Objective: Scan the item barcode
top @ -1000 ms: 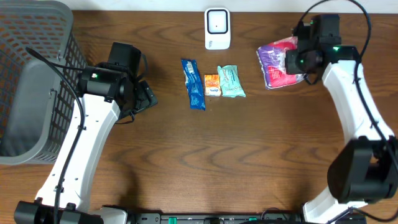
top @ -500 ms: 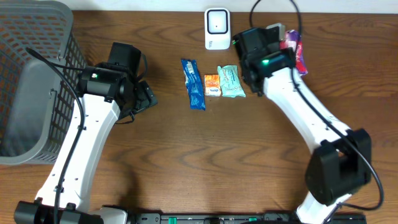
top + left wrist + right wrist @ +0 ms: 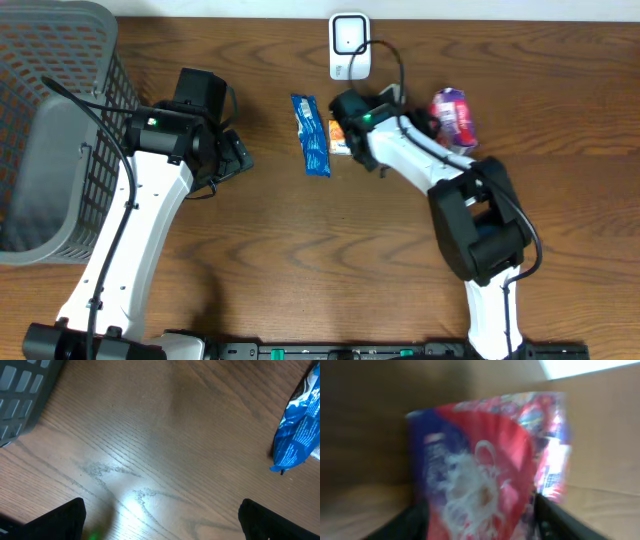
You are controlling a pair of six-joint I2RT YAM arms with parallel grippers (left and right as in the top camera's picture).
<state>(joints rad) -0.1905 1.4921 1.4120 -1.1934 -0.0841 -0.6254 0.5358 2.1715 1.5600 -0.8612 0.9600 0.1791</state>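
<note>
The glossy, crinkled pink-and-purple packet (image 3: 485, 475) sits right between the fingers of the right gripper (image 3: 480, 517) (too blurred to tell whether they pinch it). The left gripper (image 3: 162, 515) gapes wide and empty over the grained wooden desk (image 3: 150, 435), with a shiny blue wrapper (image 3: 300, 430) ahead to its right. Since a second ago the right arm has folded inward, below the boxy white scanner (image 3: 349, 45).

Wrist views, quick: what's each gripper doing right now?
Left gripper: open, holding nothing.
Right gripper: cannot tell; a blurred red and purple packet sits between its jaws.
</note>
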